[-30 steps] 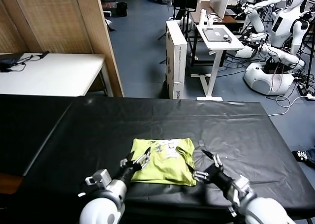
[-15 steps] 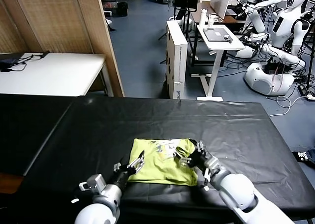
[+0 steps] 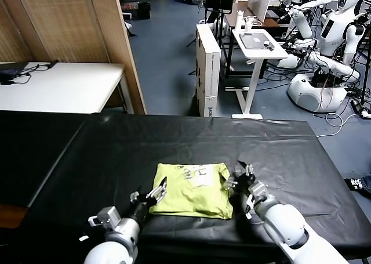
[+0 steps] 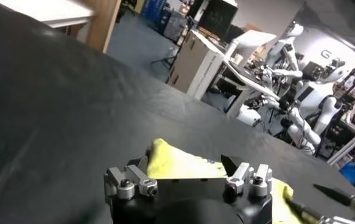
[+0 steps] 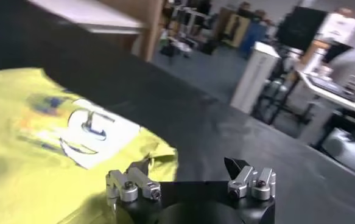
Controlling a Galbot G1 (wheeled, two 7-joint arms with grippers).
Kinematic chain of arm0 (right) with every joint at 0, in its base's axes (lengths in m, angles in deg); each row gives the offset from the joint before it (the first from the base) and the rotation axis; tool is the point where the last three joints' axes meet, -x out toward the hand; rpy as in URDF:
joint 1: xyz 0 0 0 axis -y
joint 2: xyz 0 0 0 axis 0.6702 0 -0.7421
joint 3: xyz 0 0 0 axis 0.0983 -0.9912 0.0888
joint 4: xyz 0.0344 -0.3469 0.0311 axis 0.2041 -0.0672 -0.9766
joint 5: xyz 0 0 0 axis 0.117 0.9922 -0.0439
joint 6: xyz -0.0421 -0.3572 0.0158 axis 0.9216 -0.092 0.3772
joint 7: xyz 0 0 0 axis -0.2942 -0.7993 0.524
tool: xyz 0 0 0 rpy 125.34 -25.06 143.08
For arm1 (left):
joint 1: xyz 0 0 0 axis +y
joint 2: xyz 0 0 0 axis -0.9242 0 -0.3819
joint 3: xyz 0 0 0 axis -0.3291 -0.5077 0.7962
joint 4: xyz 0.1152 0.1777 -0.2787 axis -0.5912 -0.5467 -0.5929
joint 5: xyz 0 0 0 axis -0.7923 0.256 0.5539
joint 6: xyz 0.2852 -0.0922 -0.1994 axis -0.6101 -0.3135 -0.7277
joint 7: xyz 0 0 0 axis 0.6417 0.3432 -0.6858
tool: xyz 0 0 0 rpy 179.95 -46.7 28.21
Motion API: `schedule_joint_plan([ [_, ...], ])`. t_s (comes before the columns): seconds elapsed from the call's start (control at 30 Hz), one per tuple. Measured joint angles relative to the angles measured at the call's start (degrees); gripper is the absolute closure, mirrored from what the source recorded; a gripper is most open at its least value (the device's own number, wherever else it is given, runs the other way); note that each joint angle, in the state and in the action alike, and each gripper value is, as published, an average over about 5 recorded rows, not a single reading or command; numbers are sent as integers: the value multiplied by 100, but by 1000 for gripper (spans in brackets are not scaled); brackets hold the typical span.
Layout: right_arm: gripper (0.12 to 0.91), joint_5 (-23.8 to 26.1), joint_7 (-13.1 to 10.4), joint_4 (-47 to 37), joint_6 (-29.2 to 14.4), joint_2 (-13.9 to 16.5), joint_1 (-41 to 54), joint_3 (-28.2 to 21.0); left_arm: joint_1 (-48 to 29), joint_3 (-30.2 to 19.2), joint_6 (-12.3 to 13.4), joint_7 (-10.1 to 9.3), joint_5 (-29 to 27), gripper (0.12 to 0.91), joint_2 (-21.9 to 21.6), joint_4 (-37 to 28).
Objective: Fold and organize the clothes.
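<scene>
Black table: T-shirt unmoved; right gripper shifted outward, left gripper back, both agape, empty

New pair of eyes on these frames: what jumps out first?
The folded yellow-green T-shirt with a white print on top, lying near the front edge of the black table, stands out against the dark cover. The left gripper sits open at the shirt's near left corner and the right gripper open at its right edge, neither holding cloth. Behind, white robots crowd the far right of the room.
</scene>
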Motion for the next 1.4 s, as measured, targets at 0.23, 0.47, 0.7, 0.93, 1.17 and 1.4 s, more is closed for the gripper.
schedule_joint_plan([
  [0.23,118,-1141,440,458,-618,156,-536,743,220,178,525,185,-124,123,-336,144],
  [0.47,118,-1810,412,1013,-1655,-9,-1788,1993,650,484,893,273,-168,123,-1068,351],
  [0.7,118,-1352,258,1570,-1830,-520,-3023,2732,1256,595,1392,68,-526,123,-1589,545],
  [0.93,118,-980,-67,2084,-1461,-1014,-3956,2978,1949,629,1589,-254,-494,123,-1852,697],
  [1.17,118,-887,-228,2379,-1083,-1234,-4650,2936,2334,676,1560,-230,-476,123,-1942,911],
  [1.4,118,-710,-282,2433,-1194,-1376,-4972,2770,2529,700,1597,-216,-517,123,-1922,1026],
])
